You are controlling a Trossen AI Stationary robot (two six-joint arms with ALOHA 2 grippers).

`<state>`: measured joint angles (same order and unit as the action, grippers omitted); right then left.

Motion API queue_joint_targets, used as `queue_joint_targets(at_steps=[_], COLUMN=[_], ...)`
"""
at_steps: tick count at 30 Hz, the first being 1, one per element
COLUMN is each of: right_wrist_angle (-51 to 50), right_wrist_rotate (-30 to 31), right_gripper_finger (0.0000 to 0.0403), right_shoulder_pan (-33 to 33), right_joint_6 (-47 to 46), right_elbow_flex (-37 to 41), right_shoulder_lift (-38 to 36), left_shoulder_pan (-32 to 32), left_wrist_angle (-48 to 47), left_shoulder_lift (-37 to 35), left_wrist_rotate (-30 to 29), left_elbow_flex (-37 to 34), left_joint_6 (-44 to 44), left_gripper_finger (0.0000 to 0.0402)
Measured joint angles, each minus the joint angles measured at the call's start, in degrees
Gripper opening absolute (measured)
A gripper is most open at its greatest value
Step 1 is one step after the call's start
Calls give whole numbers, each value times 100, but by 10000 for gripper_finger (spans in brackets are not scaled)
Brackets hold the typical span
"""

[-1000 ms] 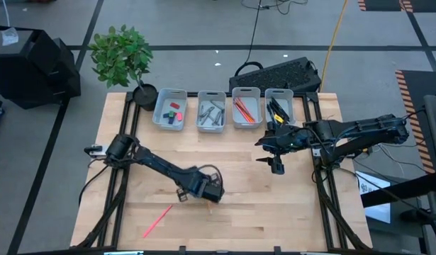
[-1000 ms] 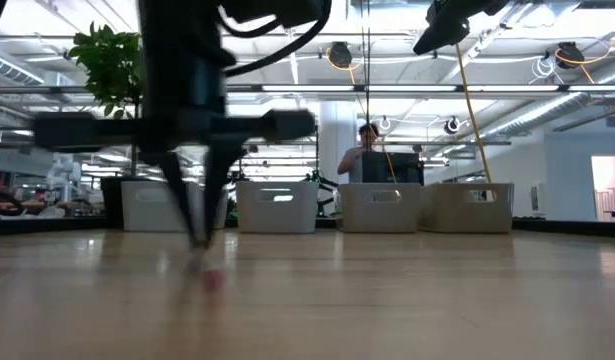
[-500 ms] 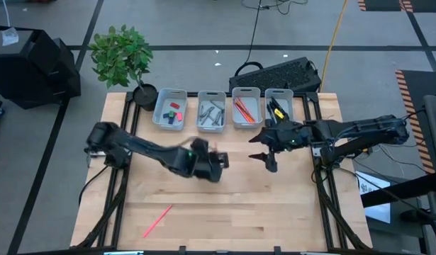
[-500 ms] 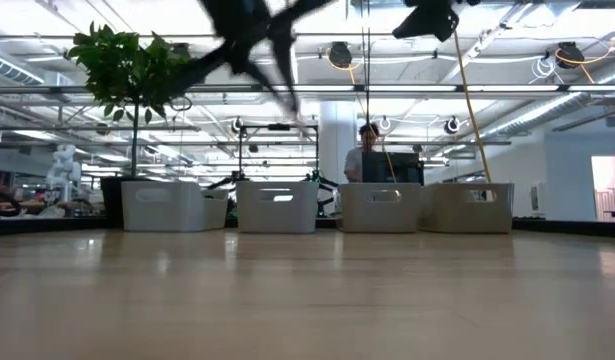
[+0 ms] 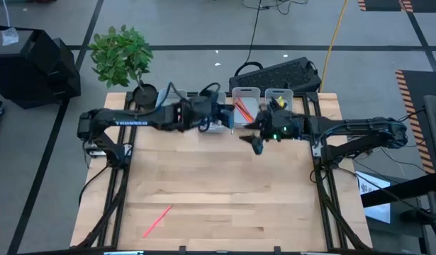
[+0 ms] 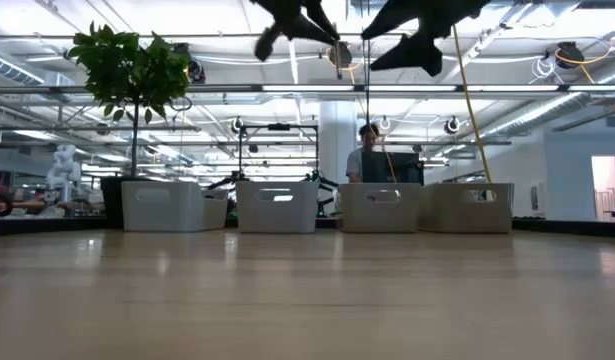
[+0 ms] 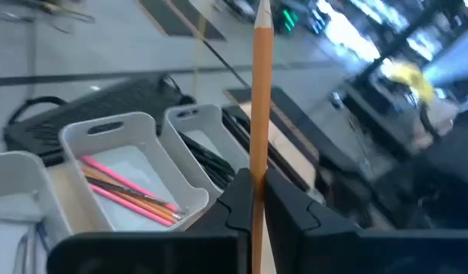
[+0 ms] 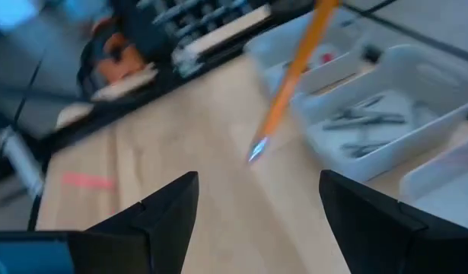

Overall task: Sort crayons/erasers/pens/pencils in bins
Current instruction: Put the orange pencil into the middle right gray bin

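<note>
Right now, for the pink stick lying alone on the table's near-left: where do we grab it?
Take the pink stick at mid-length, straight down from above, jaws across its thin width. It lies flat and diagonal on the table with nothing beside it, so both long sides are free. The left gripper is shut on a pencil; the open right gripper looks likelier.
</note>
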<state>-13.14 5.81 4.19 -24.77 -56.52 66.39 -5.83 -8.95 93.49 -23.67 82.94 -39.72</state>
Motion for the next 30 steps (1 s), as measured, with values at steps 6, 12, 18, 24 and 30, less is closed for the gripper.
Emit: queue_joint_targets(at_steps=[6, 12, 18, 24, 30], right_wrist_angle=[912, 2047, 2571, 2770, 2914], right_wrist_rotate=[-733, -982, -1106, -1059, -1055], right_gripper_finger=[258, 220, 175, 107, 18], right_shoulder_pan=[803, 1304, 1482, 1475, 1472], right_joint_6=[-353, -646, -1174, -1210, -969], right_elbow_flex=[1, 1, -8, -8, -6], right_shoulder_lift=[20, 28, 234, 400, 394], left_shoulder_pan=[-570, -943, -1121, -1289, -1422], left_wrist_angle=[562, 1327, 1632, 1571, 1276], left_shoulder_lift=[-27, -24, -24, -24, -83], left_wrist_rotate=[1447, 2564, 3188, 3596, 3824], left_elbow_flex=[-4, -7, -7, -7, -7], left_joint_6=[629, 806, 907, 952, 1172], left_gripper_finger=[15, 23, 18, 25, 29])
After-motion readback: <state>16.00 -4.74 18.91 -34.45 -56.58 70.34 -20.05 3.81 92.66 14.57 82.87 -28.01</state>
